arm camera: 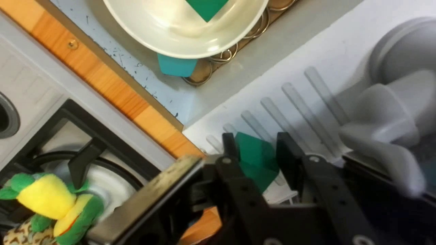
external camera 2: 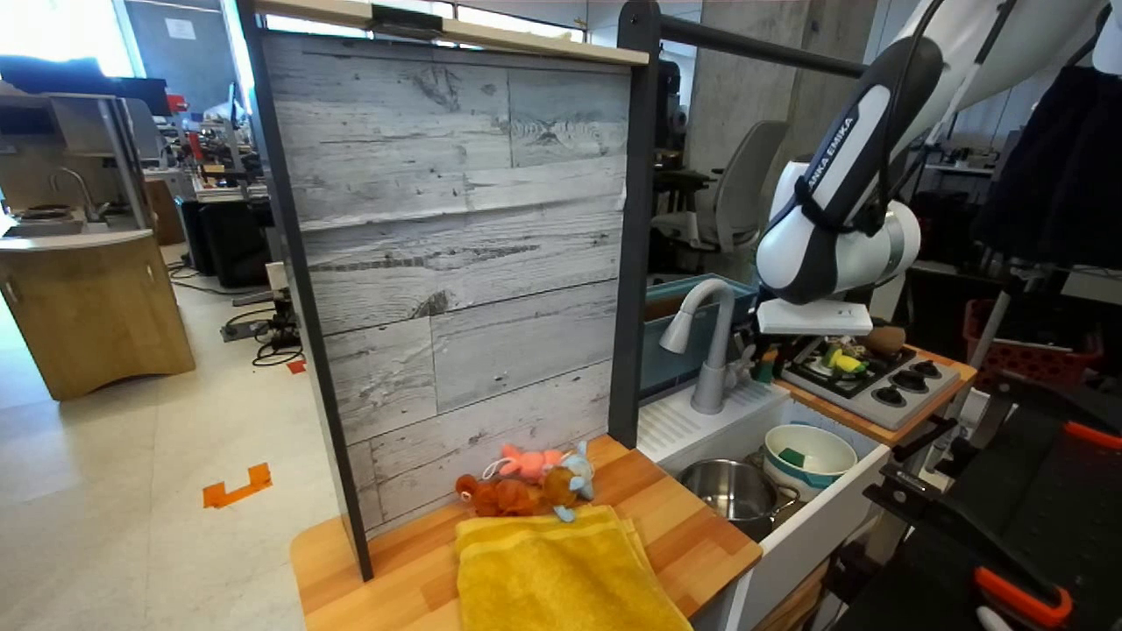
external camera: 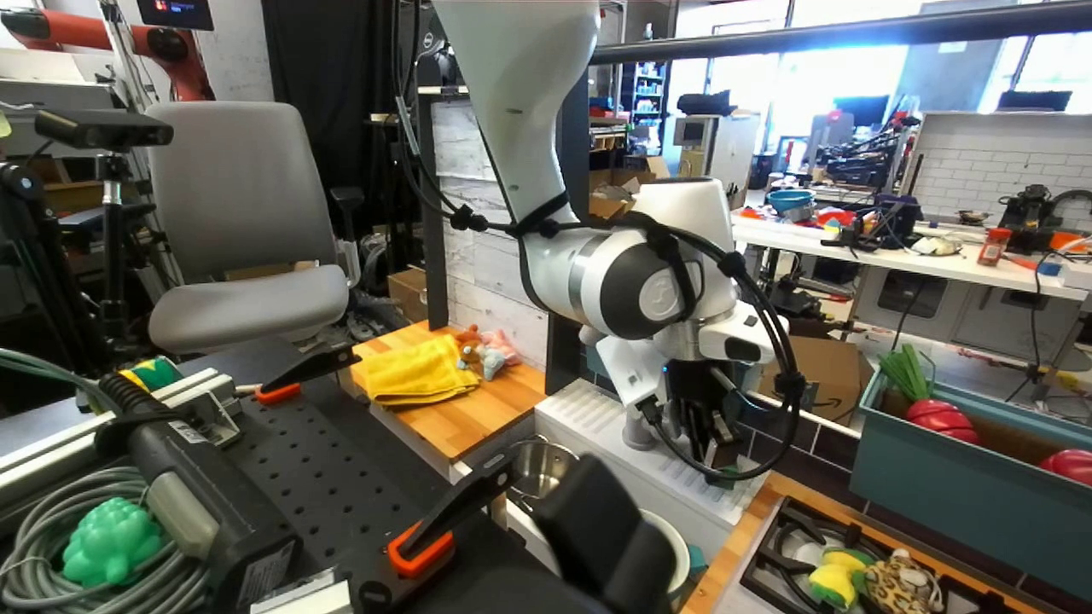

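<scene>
At the grooved drainboard (arm camera: 289,112), the jaws pinch a partly hidden green block (arm camera: 256,158); whether it rests there is unclear.

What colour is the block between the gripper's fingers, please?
The block is green, clearest in the wrist view.

Site is a robotics lab, part mock kitchen: orange robot arm (external camera: 181,64) far left, stove (external camera: 781,546) near right.

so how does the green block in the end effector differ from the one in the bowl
The gripped block sits in the end effector; the loose block lies in the bowl. In the wrist view, the gripped block shows more than one face; the loose block is cut off at the top edge. Both are green with straight edges.
</scene>
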Robot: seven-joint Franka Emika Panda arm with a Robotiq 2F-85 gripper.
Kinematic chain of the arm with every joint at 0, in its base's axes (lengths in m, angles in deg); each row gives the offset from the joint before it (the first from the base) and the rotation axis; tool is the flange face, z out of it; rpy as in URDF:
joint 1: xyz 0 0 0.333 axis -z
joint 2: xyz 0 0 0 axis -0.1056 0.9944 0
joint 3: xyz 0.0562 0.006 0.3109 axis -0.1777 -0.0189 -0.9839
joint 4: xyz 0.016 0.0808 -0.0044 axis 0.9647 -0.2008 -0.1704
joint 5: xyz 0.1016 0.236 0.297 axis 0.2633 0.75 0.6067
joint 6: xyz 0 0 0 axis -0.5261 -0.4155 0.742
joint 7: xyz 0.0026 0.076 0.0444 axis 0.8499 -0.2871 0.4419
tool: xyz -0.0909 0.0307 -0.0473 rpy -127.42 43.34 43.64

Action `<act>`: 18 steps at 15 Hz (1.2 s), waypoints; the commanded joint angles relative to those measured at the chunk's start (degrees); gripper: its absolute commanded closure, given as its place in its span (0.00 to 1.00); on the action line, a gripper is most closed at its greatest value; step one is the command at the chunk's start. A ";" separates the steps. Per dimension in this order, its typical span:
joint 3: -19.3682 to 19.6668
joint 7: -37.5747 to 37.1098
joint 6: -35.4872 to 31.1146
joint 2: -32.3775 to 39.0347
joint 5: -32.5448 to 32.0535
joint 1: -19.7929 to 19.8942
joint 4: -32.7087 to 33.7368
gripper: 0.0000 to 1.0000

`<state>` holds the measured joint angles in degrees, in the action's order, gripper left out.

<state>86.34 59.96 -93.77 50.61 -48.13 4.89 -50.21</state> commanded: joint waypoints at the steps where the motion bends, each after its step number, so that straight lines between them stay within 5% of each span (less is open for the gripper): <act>1: -2.24 6.00 3.87 -10.88 -1.05 -1.21 -13.39 0.90; 4: 0.91 6.66 6.53 -14.81 -3.73 -5.31 -19.93 0.90; 8: -1.49 6.45 7.25 -15.21 -7.60 -10.45 -25.15 0.90; 13: -4.91 5.79 0.87 -13.08 -7.64 -16.04 -24.71 0.90; 18: -2.76 4.69 0.22 -11.79 -8.27 -20.98 -22.75 0.90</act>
<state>81.92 65.58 -91.85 37.80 -55.24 -14.22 -74.31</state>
